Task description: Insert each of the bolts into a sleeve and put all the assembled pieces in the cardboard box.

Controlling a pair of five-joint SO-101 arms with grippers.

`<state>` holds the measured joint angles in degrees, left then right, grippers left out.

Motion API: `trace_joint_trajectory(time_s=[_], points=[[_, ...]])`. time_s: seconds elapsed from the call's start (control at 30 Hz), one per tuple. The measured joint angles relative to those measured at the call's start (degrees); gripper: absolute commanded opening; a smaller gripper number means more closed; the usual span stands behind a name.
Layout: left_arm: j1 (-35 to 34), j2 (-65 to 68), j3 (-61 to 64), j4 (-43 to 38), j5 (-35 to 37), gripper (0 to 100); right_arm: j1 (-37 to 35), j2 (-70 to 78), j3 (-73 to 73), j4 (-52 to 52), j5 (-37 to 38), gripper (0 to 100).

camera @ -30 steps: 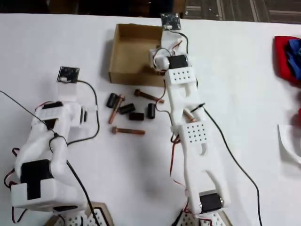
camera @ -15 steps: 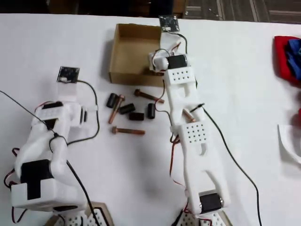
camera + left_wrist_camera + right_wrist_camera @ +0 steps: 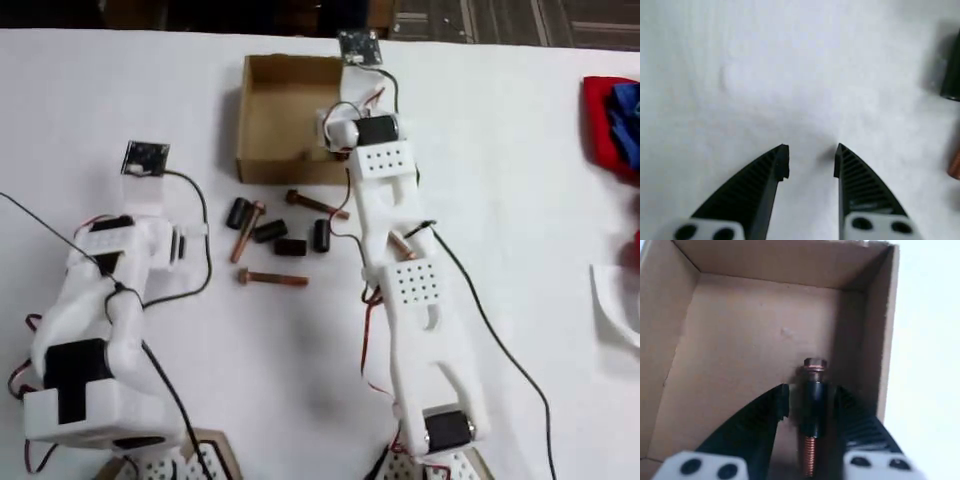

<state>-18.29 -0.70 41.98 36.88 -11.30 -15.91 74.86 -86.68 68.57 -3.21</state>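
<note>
**Right arm** point(image 3: 405, 270): stretched nearly straight from its base to the cardboard box point(image 3: 262, 140), wrist pitched down over the box.

**Right claw** point(image 3: 811, 397): released. Its fingers stand wider than the piece between them, with a gap showing along one finger. Whether the other finger touches the piece cannot be told.

**Assembled bolt** point(image 3: 814, 390): copper, with a black sleeve round its shank. It is inside the box between the right claw's fingers, its head just past their tips, close beside a box wall.

**Left arm** point(image 3: 95, 300): folded back over its base, well apart from the box.

**Left claw** point(image 3: 811, 160): released, holding nothing, over the bare white table point(image 3: 765, 75).

**Loose sleeves** point(image 3: 270, 230), four, and **loose bolts** point(image 3: 273, 278), three: on the table outside the box, between the left claw and the right arm, short of the right claw.

**Fourth loose bolt** point(image 3: 402, 243): under the right arm, behind its claw.
</note>
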Motion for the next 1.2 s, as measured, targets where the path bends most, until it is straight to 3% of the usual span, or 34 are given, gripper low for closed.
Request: trace_joint_trajectory(time_s=[0.23,0.53,0.67,1.2], points=[[0.0,0.0,0.0,0.0,0.0,17,0.0,-0.5,0.0,0.0,0.0,15.2],[0.0,0.1,0.0,0.0,0.0,17,7.5,-6.2,-0.1,0.0,0.0,1.9],[0.0,0.1,0.0,0.0,0.0,17,10.7,-4.1,-0.2,0.4,0.0,5.1],[0.0,0.1,0.0,0.0,0.0,17,9.8,2.9,-0.2,3.6,-0.2,8.0]])
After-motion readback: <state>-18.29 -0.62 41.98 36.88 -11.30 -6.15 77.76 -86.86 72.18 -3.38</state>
